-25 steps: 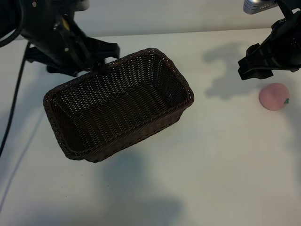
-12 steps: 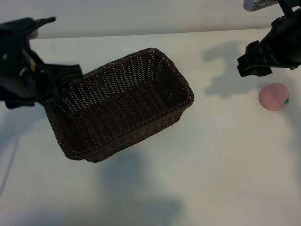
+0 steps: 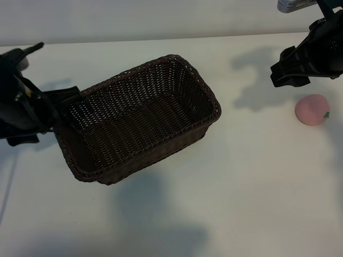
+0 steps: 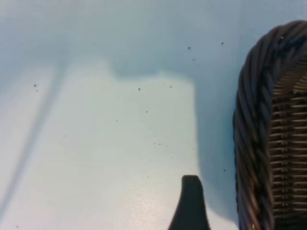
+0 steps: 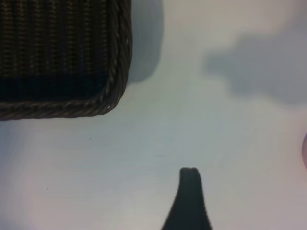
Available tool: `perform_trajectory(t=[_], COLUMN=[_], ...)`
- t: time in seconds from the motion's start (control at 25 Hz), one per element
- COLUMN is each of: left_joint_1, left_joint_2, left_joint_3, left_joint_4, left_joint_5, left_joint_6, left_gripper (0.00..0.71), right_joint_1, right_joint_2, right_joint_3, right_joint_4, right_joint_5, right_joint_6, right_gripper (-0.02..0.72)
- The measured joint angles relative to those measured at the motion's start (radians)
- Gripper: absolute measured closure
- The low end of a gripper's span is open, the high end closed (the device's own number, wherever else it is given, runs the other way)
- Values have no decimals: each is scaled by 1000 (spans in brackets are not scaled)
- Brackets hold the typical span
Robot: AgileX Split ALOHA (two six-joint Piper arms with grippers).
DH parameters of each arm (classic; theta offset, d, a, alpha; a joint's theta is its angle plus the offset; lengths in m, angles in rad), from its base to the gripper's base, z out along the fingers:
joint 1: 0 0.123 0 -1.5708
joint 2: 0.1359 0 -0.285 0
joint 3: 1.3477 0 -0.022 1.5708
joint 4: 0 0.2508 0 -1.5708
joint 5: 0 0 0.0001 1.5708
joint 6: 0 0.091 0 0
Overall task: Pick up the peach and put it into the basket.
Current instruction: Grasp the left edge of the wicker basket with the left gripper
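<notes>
Two arms: both over the white table point(image 3: 225, 193), neither holding anything
Peach point(image 3: 312, 110): on the table at far right, well apart from the basket
Basket point(image 3: 136, 118): wicker, left of centre
Left gripper point(image 3: 51, 115): jaws spread, beside the basket's left end
Right gripper point(image 3: 289, 75): jaws spread, near the peach, not touching it

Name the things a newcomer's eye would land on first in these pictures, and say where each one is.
The big dark brown wicker basket stands out first, empty and set at an angle left of the table's middle. Next is the small pink peach, alone on the white table near the right edge. The right gripper hangs open just above and left of the peach, while the left gripper sits open beside the basket's left end.
</notes>
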Motion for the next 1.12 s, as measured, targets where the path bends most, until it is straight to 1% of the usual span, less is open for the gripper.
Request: perform_trajectory(t=[0.36, 0.56, 1.12], left_joint_1=[6, 7, 7], left_joint_2=[128, 190, 245], left_joint_3=[0, 0, 0], left_joint_4=[-111, -122, -142], left_joint_5=[-56, -82, -129], left_joint_6=[74, 84, 85], left_gripper=[122, 122, 122], right_joint_1=[0, 0, 0], right_joint_2=[0, 0, 0], right_joint_3=[0, 0, 0], right_joint_4=[0, 0, 0], right_joint_5=[0, 0, 0], right_joint_6=[0, 0, 0], right_gripper=[122, 122, 122])
